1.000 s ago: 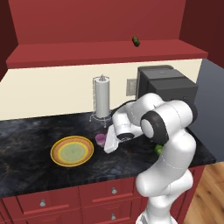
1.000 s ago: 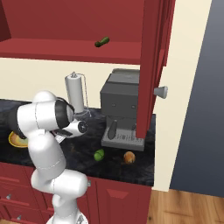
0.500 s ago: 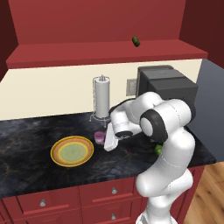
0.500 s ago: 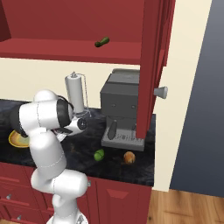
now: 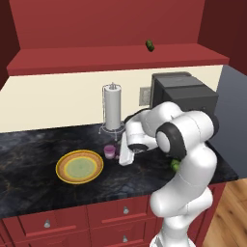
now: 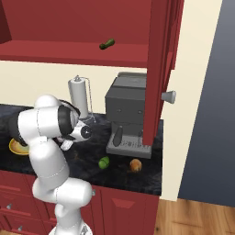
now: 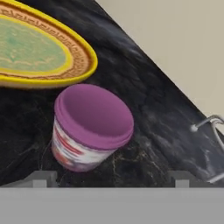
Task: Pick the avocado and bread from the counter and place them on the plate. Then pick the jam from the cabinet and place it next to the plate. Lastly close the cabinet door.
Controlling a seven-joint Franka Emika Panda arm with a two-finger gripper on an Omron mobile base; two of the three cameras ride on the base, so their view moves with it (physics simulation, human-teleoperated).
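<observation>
The jam (image 5: 110, 151) stands upright on the black counter (image 5: 29, 144), just right of the plate (image 5: 61, 164), whose centre holds nothing. In the hand view the jam (image 7: 92, 127) has a purple lid and sits a little ahead of my gripper (image 7: 111, 179), whose fingers are spread wide and touch nothing. From the left base view my gripper (image 5: 119, 155) hangs low, right beside the jar. The avocado (image 6: 104, 162) and the bread (image 6: 135, 165) lie on the counter in front of the coffee machine. The cabinet door (image 6: 158, 69) stands open.
A paper-towel roll (image 5: 113, 108) on a wire stand is behind the jar. The grey coffee machine (image 5: 183, 94) fills the counter's right end. A small dark green item (image 5: 150, 45) lies on the cabinet shelf. Red drawers run below the counter.
My gripper is open and close to the jam, which still stands on the counter by the plate. The arm has hardly moved.
</observation>
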